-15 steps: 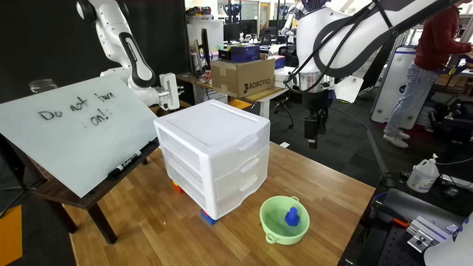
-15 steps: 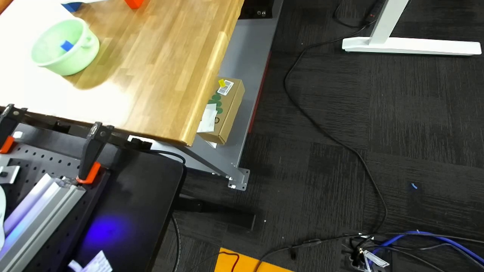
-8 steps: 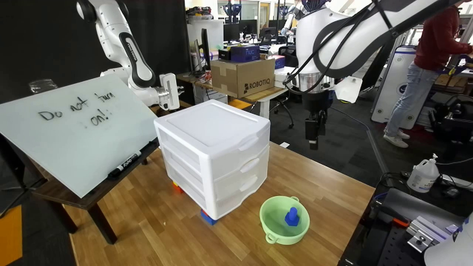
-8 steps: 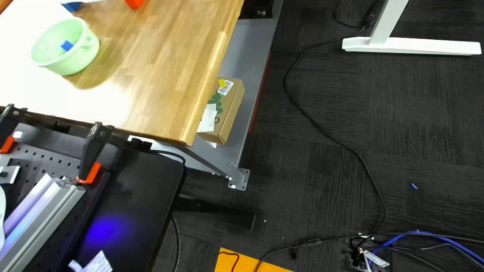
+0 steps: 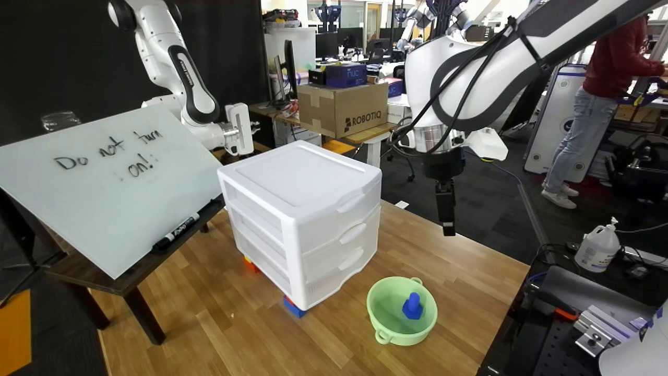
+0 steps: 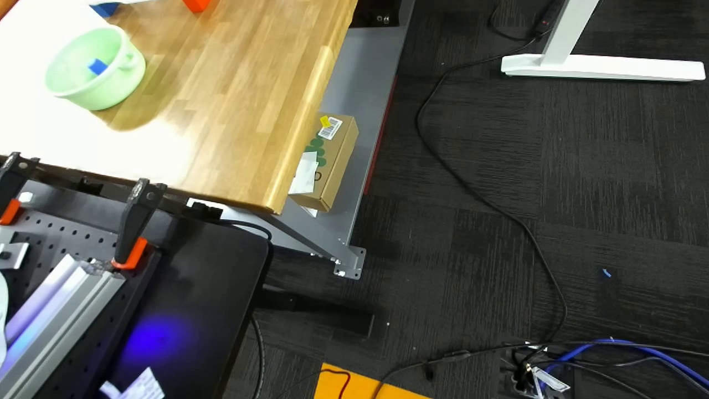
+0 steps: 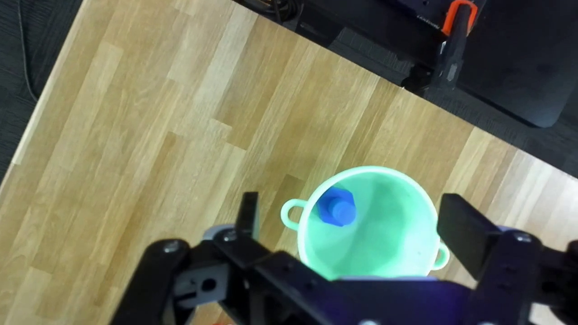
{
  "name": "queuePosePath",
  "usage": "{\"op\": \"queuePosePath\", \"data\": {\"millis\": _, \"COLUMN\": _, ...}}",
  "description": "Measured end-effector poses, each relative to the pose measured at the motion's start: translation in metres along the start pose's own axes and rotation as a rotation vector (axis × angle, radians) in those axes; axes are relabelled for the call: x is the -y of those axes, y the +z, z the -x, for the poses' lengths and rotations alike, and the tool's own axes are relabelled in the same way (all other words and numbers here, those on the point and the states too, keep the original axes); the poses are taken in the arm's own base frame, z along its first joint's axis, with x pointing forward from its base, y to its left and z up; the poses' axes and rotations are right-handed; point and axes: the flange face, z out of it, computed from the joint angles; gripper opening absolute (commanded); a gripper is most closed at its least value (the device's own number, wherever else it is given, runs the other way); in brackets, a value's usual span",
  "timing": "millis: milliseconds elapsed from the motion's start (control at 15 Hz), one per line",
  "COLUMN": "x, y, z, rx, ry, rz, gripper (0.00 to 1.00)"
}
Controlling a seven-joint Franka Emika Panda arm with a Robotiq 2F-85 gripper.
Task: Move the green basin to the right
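Holds the gripper [image 5: 449, 231] up in the air over the wooden table [image 5: 464, 271], pointing down, with a wide gap between the fingers [image 7: 247, 211]. Hangs higher than the green bowl [image 5: 389, 310] and well clear of it; in an exterior view, shows above and a little right of it. Looking down from the wrist, frames most of the bowl between the spread fingers: a little apart from the looped handle [image 7: 284, 215] on the left of that view, close by the rim on the right, and covering the lower edge with black parts. As for the bowl, stands mouth up on the table in both exterior views, near the white drawers [image 5: 300, 224] and between them and the black desk [image 6: 216, 277]. Carries a blue bolt [image 5: 413, 309] inside, set on its wide end with the stem up, close to the wall beside that same handle.
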Motion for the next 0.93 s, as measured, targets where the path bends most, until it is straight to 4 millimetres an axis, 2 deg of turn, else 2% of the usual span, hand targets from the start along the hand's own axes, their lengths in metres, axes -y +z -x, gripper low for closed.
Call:
{"op": "queuePosePath", "data": {"millis": 400, "x": 0.002, "y": 0.018, "z": -0.003, "rx": 0.044, "ry": -0.072, "rz": -0.026, "gripper": 1.00}}
{"op": "queuePosePath", "data": {"millis": 933, "x": 0.002, "y": 0.019, "z": -0.003, "rx": 0.045, "ry": -0.072, "rz": -0.027, "gripper": 1.00}}
